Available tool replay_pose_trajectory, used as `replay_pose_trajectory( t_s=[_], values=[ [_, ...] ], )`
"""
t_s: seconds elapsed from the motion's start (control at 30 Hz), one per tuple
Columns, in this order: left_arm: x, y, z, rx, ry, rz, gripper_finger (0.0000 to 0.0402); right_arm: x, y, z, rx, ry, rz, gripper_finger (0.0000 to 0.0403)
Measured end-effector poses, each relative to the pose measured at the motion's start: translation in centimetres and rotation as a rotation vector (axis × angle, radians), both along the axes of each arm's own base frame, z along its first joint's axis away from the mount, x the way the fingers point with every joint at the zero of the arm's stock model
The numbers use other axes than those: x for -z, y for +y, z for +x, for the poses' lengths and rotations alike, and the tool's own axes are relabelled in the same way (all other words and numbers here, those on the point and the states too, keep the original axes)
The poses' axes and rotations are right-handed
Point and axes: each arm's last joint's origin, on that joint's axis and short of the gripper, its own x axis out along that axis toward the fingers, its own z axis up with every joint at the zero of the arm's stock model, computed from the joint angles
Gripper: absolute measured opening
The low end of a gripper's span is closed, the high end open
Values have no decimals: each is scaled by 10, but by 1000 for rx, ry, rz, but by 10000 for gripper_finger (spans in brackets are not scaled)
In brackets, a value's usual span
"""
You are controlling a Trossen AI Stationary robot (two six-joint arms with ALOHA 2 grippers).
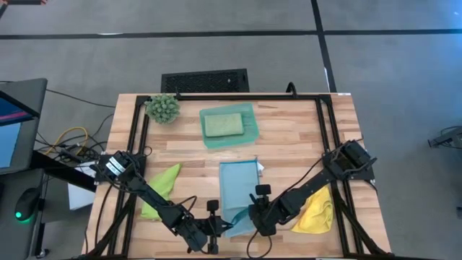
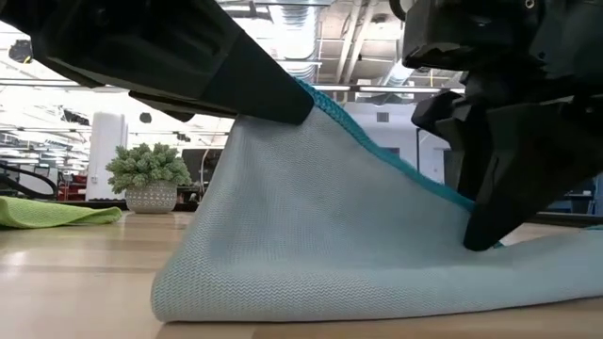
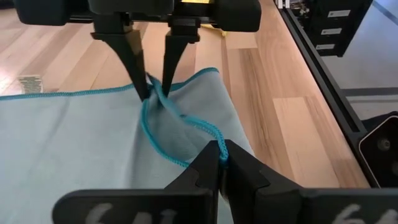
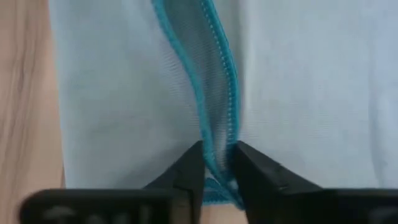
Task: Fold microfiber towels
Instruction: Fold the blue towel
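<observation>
On the left of the worktop (image 1: 289, 137) a lime green towel (image 1: 163, 189) lies crumpled beside the left arm. Behind it sit a spiky plant ball (image 1: 163, 107) and a teal tray (image 1: 249, 119) holding a folded pale sage towel (image 1: 222, 123). At the front middle lies the light blue towel (image 1: 237, 189), its near edge lifted off the wood. The left gripper (image 3: 221, 157) is pinched on that teal-stitched hem; the right gripper (image 4: 219, 163) is closing on the same hem just beside it. A small white label (image 3: 30, 83) at the towel's far corner bears print too small to read. On the right, a yellow towel (image 1: 317, 214) lies rumpled beneath the right arm.
</observation>
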Motion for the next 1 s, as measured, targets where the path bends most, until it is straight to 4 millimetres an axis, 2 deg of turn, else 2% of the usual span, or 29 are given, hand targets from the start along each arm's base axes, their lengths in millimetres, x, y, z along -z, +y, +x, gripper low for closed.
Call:
replay_pose_trajectory(
  t_s=[0.13,0.2,0.4,0.63,0.77,0.9,1.0],
  values=[
    [0,-3,-2,26,0,39,6,-4,7,-5,-23,-8,4,32],
    [-1,-6,-4,41,-4,58,6,-5,11,-9,-36,-8,3,12],
    [-16,-22,-4,73,-55,108,6,-21,26,-24,-62,-39,38,26],
    [-41,-48,-5,191,-101,135,6,-66,52,-46,-142,-139,146,7],
    [-52,-56,-6,213,-123,130,6,-86,67,-51,-188,-162,229,14],
    [-58,-58,-5,173,-135,163,6,-92,72,-54,-229,-150,262,20],
    [-56,-53,-5,63,-107,250,6,-91,66,-50,-203,-143,229,14]
  ],
)
